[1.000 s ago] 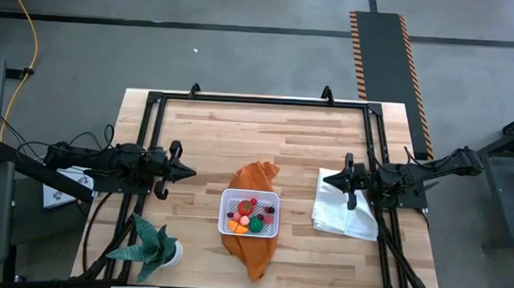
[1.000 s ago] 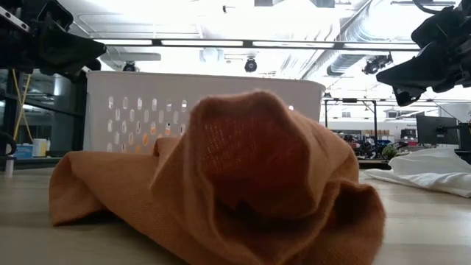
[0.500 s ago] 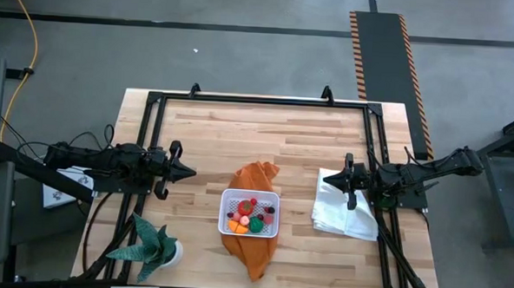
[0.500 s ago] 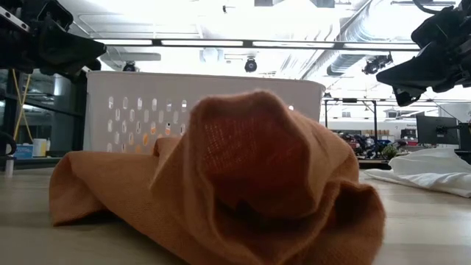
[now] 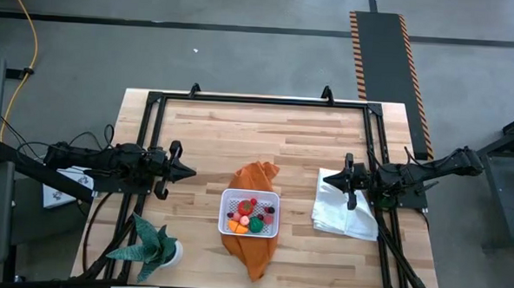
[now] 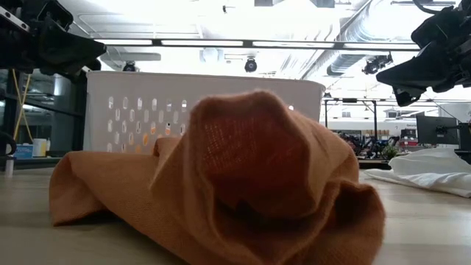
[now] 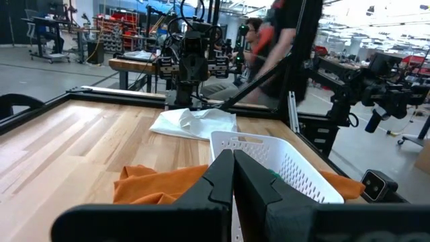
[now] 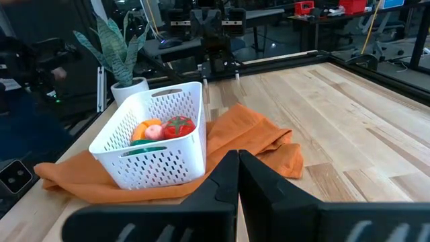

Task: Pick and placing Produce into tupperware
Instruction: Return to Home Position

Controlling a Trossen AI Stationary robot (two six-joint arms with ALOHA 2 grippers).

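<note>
The tupperware [image 5: 250, 213], a white perforated basket, stands on an orange cloth [image 5: 254, 252] in the middle of the table. The produce [image 5: 251, 215] lies inside it: a red piece [image 8: 177, 126], an orange one [image 8: 143, 130] and a green one [image 8: 142, 150] show. My left gripper [image 5: 191, 171] hovers shut near the table's left side, pointing level toward the middle, its fingers together [image 7: 233, 171]. My right gripper [image 5: 325, 176] hovers shut over the white cloth at the right, its fingers together [image 8: 238, 168]. Both hang above the table, apart from the tupperware [image 6: 206, 103].
A white cloth [image 5: 345, 213] lies crumpled at the table's right side under my right gripper. A green spiky potted plant [image 5: 152, 248] stands at the near left corner. A black frame [image 5: 259, 101] runs round the tabletop. A person moves in the room behind, in the left wrist view.
</note>
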